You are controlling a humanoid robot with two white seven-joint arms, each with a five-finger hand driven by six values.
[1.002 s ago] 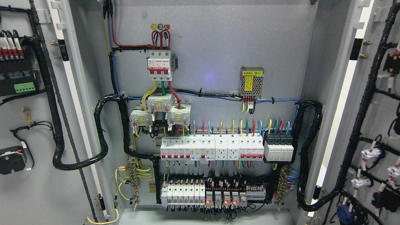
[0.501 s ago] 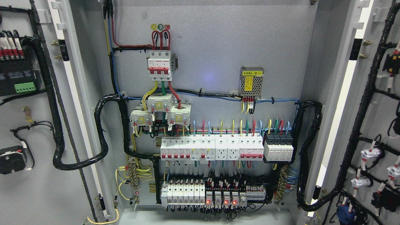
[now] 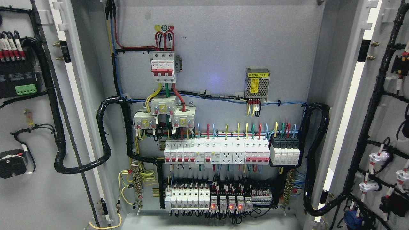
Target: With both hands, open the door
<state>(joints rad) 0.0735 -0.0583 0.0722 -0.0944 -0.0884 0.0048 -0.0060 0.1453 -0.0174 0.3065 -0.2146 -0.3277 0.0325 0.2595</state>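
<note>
Nearest, at either edge of the head view, the two cabinet doors stand swung wide open, their inner faces turned toward the camera: the left door (image 3: 41, 191) carries a green terminal block (image 3: 25, 89) and a thick black cable loom (image 3: 60, 150) that loops across to the cabinet, and the right door (image 3: 388, 127) bears black wiring runs and several white-bodied fittings (image 3: 377, 157). Neither robot hand nor any arm shows anywhere, so whether the fingers are released or clenched cannot be told, and nothing is seen touching the doors. Between the doors, the grey cabinet floor (image 3: 204, 222) lies at the bottom. Farther in, on the grey back panel (image 3: 223, 48), a lower row of small breakers and relays (image 3: 217, 199) shows three red lights, above it sits a longer row of white breakers (image 3: 220, 151) with coloured wires rising from their tops, and beside that row a black-topped module (image 3: 285, 150). Higher up are three white current transformers (image 3: 163, 115), a red-and-white main breaker (image 3: 163, 65), and a perforated metal power supply (image 3: 257, 83) with a yellow label.
</note>
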